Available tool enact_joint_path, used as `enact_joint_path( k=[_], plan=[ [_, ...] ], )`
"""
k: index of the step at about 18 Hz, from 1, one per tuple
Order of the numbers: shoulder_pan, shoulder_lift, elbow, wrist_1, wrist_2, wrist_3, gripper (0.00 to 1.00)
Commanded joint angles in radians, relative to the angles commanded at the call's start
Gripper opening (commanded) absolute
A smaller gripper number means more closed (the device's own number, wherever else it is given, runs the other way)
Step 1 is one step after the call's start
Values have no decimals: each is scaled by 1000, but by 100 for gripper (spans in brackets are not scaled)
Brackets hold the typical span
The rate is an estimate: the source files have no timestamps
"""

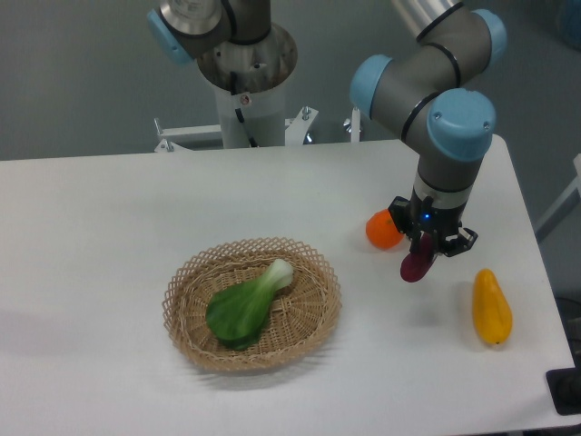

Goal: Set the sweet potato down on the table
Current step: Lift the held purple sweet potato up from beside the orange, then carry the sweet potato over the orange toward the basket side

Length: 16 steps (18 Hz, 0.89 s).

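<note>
- A robot arm reaches down over the right part of a white table (109,236), seen from a fixed camera in front.
- The gripper (427,247) points straight down, its two dark fingers (442,243) closed narrowly around the upper end of the sweet potato (417,263).
- The sweet potato is reddish-purple and hangs below the fingertips, tilted slightly, its lower end pointing toward the tabletop. A faint shadow lies on the table just below and to the right of it; whether its tip touches the surface cannot be told.
- An orange (383,230) sits on the table just beside the fingers, on their left in the picture and partly behind them.
- A yellow pepper-like vegetable (491,307) lies on the table near the fingers, lower right of them.
- A round wicker basket (186,282) sits well apart from the fingers, to the lower left, holding a green leafy bok choy (247,306).
</note>
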Motion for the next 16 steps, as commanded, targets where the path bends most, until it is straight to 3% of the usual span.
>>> enact_joint_path(
  k=[5,16],
  plan=[
    [0,26,-46,6,0,2,30],
    [-32,138,-253,35,-3,66,29]
  ],
)
